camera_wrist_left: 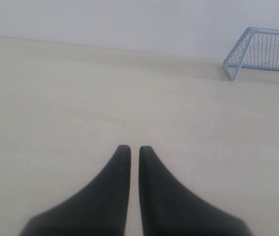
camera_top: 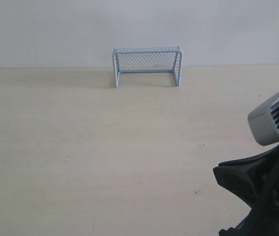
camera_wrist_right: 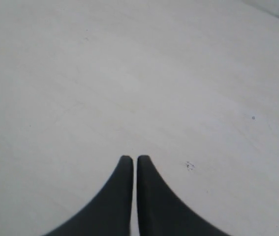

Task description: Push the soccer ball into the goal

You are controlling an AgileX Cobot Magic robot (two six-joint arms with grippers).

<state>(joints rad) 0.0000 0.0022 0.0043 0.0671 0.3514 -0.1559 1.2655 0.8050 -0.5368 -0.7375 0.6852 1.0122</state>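
- Black tapered fingers point(camera_wrist_left: 121, 164) of the left gripper point(camera_wrist_left: 134, 148) stand drawn together, only a thin slit between the tips, with nothing clamped between them.
- Black fingers point(camera_wrist_right: 124, 172) of the right gripper point(camera_wrist_right: 131, 158) are likewise pressed nearly together on nothing, hanging over bare surface.
- Beneath both lies a pale, light-wood tabletop point(camera_top: 105, 147) with a few tiny dark specks.
- In the exterior view, the right arm's black body point(camera_top: 252, 189) and a silver ribbed camera housing point(camera_top: 272, 120) fill the lower right corner.
- The miniature goal with pale blue-white frame and fine mesh netting point(camera_top: 146, 49) stands upright at the table's far edge, against the white wall point(camera_top: 55, 29), well apart from both grippers; the left wrist view also catches it point(camera_wrist_left: 237, 61).
- Inside the goal's netting only bare table shows.
- The soccer ball cannot be made out in any view; a pale edge in one corner of the right wrist view may be the goal's frame, but it is too cropped to tell.
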